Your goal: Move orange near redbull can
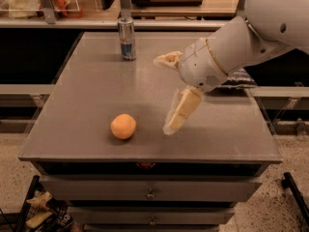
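The orange (123,126) lies on the grey table (87,95) near the front edge, left of centre. The redbull can (127,38) stands upright at the back of the table, far behind the orange. My gripper (163,94) hangs over the table's middle, just right of the orange and apart from it. It is open and empty, with one cream finger (182,109) pointing down toward the table and the other up by the wrist.
A dark chip bag (236,76) lies at the right side of the table, mostly hidden behind my arm (241,42). Drawers sit under the table front. A shelf with clutter runs behind the table.
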Robot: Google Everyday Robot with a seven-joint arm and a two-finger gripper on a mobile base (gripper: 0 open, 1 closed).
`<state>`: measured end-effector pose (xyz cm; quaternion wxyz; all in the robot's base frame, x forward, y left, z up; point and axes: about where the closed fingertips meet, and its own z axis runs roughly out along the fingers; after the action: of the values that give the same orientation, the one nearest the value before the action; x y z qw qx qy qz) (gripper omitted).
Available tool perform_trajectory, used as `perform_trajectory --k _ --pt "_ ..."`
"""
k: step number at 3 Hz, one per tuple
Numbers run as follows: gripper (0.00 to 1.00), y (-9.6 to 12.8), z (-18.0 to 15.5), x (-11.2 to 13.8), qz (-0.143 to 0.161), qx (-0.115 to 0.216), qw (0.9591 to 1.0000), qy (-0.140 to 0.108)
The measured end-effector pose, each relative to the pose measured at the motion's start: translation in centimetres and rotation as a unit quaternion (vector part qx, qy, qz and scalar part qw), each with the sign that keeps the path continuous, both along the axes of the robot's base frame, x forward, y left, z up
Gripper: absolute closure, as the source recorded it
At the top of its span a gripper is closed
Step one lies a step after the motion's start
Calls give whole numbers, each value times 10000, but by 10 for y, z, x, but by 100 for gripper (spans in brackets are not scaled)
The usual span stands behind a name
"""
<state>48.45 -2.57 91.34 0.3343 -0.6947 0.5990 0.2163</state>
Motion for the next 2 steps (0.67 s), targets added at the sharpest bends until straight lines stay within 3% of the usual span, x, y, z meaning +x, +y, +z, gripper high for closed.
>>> perform_trajectory --k 1,2 --pt "0 4 -1 0 53 36 10000 11" --pt "0 14 -15 -1 189 364 9991 89"
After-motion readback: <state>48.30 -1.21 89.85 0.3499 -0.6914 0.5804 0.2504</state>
